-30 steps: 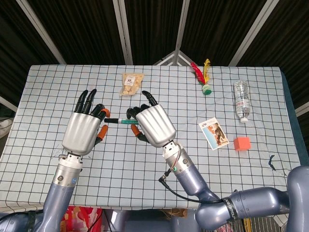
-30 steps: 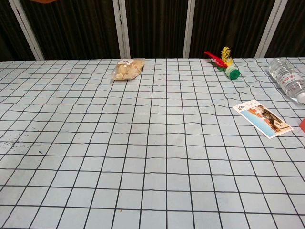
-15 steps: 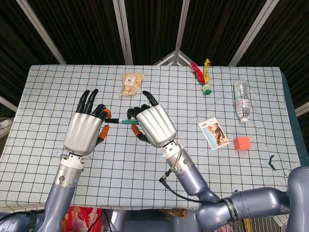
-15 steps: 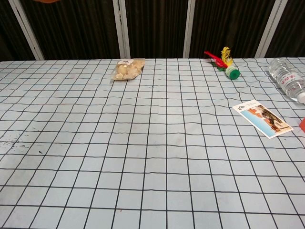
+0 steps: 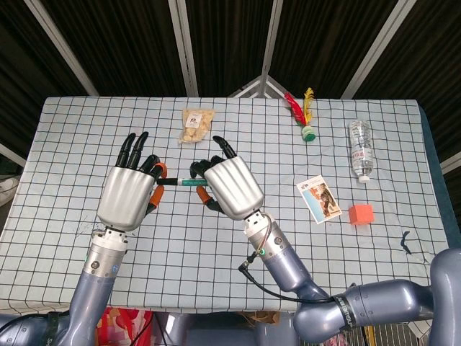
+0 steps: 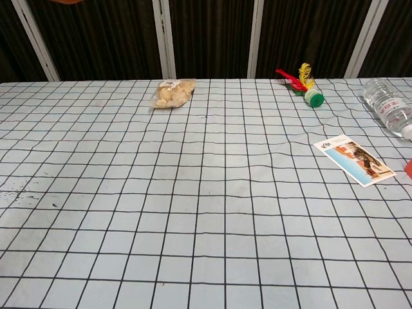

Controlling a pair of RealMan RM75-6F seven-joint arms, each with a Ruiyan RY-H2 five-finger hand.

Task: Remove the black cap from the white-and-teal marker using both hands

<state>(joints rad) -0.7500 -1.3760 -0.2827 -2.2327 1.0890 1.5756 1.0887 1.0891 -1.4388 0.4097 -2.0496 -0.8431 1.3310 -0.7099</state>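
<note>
Held level above the bench (image 5: pixel 72 216) between both hands in the head view: the marker (image 5: pixel 189 183), teal stretch showing in the gap, black cap (image 5: pixel 170 182) at its left end. Left hand (image 5: pixel 127 196) back-up with fingers (image 5: pixel 134 146) curled round the cap end, orange tips touching it; right hand (image 5: pixel 230 187) likewise clenched on the barrel, fingers (image 5: pixel 222 147) bent down over it, though exact pinch hidden behind both palms. Elsewhere on the checked cloth: snack bag (image 5: pixel 196 125) just beyond the hands, feathered shuttlecock (image 5: pixel 302 115), water bottle (image 5: pixel 361 148), picture card (image 5: pixel 320 200) and orange cube (image 5: pixel 361 214) well apart to the right.
</note>
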